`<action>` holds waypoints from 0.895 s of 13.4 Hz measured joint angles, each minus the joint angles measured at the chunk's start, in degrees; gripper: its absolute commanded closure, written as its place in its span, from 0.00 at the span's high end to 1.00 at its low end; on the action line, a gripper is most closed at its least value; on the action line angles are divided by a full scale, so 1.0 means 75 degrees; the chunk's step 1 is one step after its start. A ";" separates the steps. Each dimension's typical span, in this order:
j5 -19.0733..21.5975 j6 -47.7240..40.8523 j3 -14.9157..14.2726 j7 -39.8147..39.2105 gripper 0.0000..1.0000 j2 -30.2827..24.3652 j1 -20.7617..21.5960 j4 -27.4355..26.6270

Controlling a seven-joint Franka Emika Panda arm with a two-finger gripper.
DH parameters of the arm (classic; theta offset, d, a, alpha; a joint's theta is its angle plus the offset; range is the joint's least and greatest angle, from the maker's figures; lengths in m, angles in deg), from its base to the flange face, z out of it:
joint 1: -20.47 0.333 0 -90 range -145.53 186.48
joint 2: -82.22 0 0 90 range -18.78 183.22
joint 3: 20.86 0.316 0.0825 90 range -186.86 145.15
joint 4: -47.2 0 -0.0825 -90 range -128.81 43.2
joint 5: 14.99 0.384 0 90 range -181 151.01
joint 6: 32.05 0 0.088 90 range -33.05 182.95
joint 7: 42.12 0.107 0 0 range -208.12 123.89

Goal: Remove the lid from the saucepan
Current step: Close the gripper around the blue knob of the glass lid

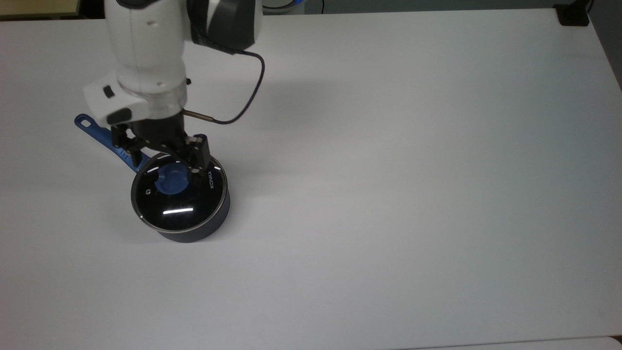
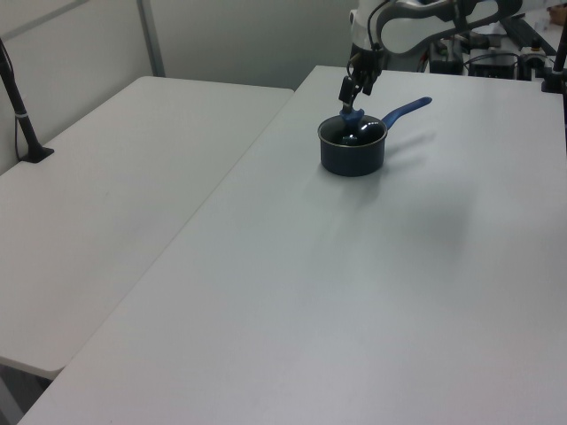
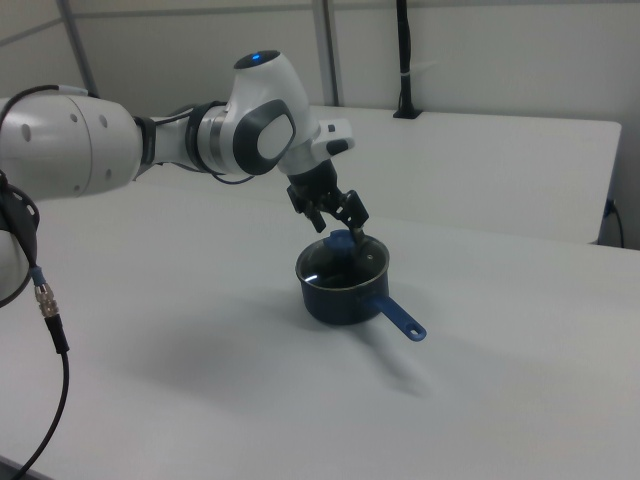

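Two white tables were seen in the left view: the main table, on which the saucepan stood, and a second table butted against its edge on the left view's left, w/ a thin seam between them. Both tops were plain, matte and pale grey-white. A black post w/ a flat foot was fixed at the far edge of the second table; pale partition walls were seen behind. In the right view a similar black post stood on a further table near a light wall w/ vertical frame strips.

In the top view the saucepan sat toward the top view's left, its blue handle pointing up and to the top view's left, end hole visible. The lid was still seated on the pan, level, w/ "KONKA" lettering near its rim on the top view's right. The blue knob was at its centre.

The gripper was positioned just above the knob, fingers spread apart, nothing grasped; one fingertip hung over the glass beside the knob on the top view's right, the other nearer the handle root. Contact w/ the lid could not be judged. A dark cable looped from the wrist over the tabletop. A soft shadow of the arm lay on the surface.
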 measured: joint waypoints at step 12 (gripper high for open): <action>-0.0007 0.0264 0.0011 -0.0007 0.81 0.0436 0.0088 0.0071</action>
